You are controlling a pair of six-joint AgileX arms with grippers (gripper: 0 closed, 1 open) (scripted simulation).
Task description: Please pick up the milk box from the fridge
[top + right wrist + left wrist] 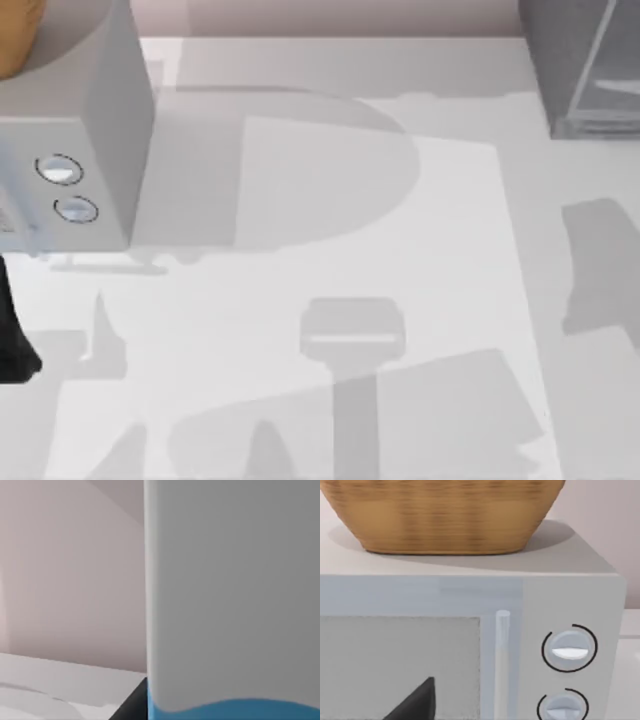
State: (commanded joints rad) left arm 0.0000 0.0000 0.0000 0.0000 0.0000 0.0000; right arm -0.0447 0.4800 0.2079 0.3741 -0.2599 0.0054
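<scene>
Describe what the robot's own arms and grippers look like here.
Little shows. The left arm is a plain matte black shape at the table's left edge in the top view. The left gripper appears as a dark charcoal wedge tapering to a point. The right gripper appears as a small black corner. No cables or markings are visible.

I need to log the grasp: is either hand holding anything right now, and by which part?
It cannot be told. The right wrist view looks close at the white-and-blue milk box, but only a dark fingertip shows at its lower left edge. A dark tip shows before the light grey knobbed box.
</scene>
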